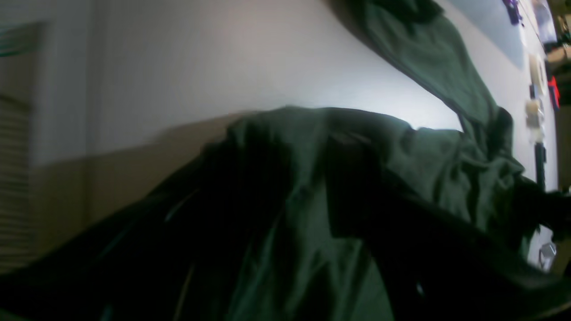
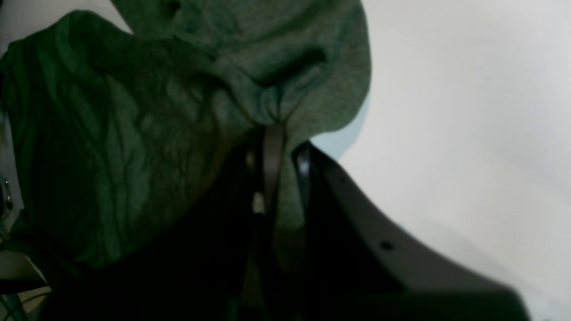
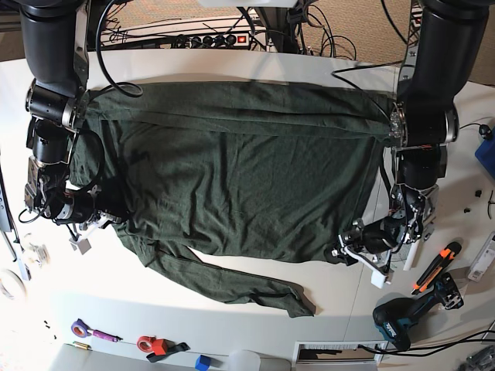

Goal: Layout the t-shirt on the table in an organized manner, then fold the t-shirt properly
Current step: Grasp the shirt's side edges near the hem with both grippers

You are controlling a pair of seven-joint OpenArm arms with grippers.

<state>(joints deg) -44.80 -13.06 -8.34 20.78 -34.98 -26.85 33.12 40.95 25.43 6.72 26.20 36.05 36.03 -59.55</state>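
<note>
Base view, read left to right.

- Right gripper (image 3: 104, 220): at the t-shirt's (image 3: 240, 178) left-hand edge, low on that side. In the right wrist view its fingers (image 2: 272, 147) are drawn narrow, with a bunch of green cloth pinched between them.
- T-shirt: spread over the middle of the counter (image 3: 232, 325), mostly flat. Its long axis runs across the view, from one gripper to the other. A folded band lies along the far edge. One sleeve (image 3: 232, 286) trails loose toward the near edge.
- Left gripper (image 3: 344, 251): at the shirt's near right-hand corner. Cloth covers the lower part of the left wrist view, and the gripper is partly open.
- Drill (image 3: 402, 321): near right, apart from the shirt.
- No containers seen.

Judgement: each arm has its own end, and the loose sleeve lies between them.
</note>
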